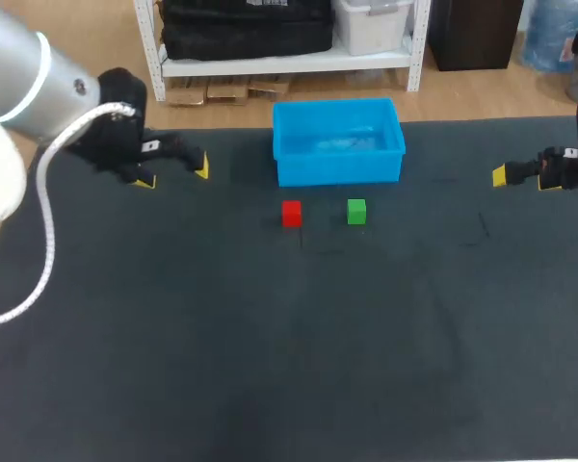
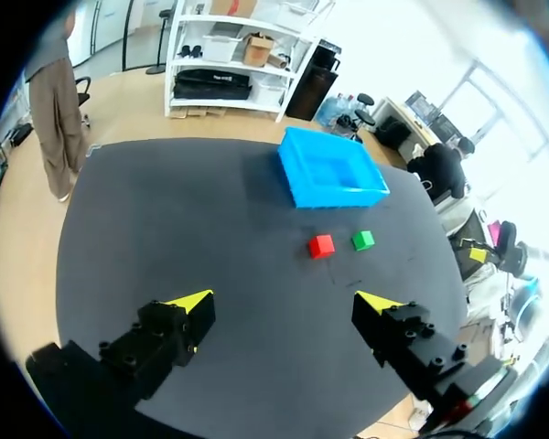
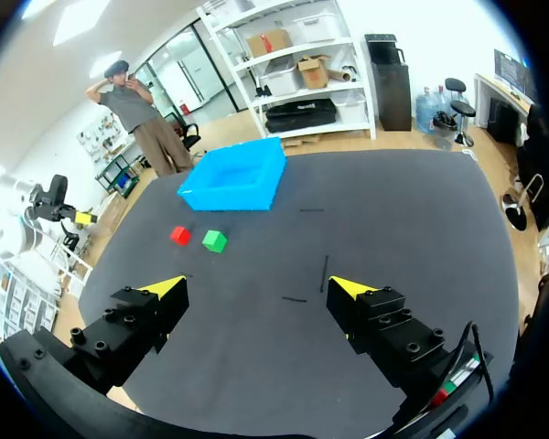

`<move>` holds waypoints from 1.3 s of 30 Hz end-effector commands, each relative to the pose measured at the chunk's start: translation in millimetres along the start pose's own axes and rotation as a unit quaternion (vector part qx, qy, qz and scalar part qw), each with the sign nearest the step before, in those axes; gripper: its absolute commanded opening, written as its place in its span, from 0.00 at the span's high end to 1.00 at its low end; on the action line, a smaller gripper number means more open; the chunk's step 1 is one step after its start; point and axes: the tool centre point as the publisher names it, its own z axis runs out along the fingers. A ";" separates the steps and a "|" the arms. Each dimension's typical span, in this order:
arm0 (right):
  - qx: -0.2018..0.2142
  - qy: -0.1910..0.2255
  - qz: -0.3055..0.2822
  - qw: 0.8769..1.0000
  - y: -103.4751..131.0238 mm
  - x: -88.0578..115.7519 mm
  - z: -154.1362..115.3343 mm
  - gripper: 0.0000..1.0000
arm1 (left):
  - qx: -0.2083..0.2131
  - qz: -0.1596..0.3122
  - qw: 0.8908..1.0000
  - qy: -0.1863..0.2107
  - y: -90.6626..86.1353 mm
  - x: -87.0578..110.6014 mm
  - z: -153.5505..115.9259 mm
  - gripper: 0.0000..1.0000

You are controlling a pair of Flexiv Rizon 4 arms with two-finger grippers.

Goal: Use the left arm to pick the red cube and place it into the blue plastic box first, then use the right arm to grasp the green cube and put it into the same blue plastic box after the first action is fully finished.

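With the left gripper (image 2: 284, 300) and right gripper (image 3: 261, 288) both spread empty, the red cube (image 1: 291, 213), set just before the blue plastic box (image 1: 339, 169), is judged light, rigid, perhaps slick, best pinched across opposite faces.

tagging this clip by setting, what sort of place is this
Probably a robotics lab bench: two arms with a left hand and right hand over a dark table laid with a blue plastic box, red cube and green cube.
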 end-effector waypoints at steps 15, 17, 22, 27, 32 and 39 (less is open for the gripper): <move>0.001 0.000 0.000 1.000 0.0 -0.1 0.1 0.00 | -0.138 -0.013 0.987 0.087 -47.0 -24.6 27.1 0.00; 0.001 0.000 0.000 1.000 0.0 -0.1 0.1 0.00 | -0.143 -0.016 0.985 0.092 -50.3 -26.9 29.9 0.00; 0.001 0.000 0.000 1.000 0.0 -0.1 0.1 0.00 | -0.153 -0.031 0.982 0.104 -57.9 -32.4 36.8 0.00; 0.001 0.000 0.000 1.000 0.0 -0.1 0.1 0.00 | -0.172 -0.042 0.977 0.116 -60.8 -35.4 45.1 0.00; 0.001 0.000 0.000 1.000 0.0 -0.1 0.1 0.00 | -0.178 -0.058 0.973 0.134 -62.3 -36.1 54.9 0.00; 0.001 0.000 0.000 1.000 0.0 -0.1 0.1 0.00 | -0.177 -0.076 0.969 0.155 -65.9 -38.6 64.8 0.00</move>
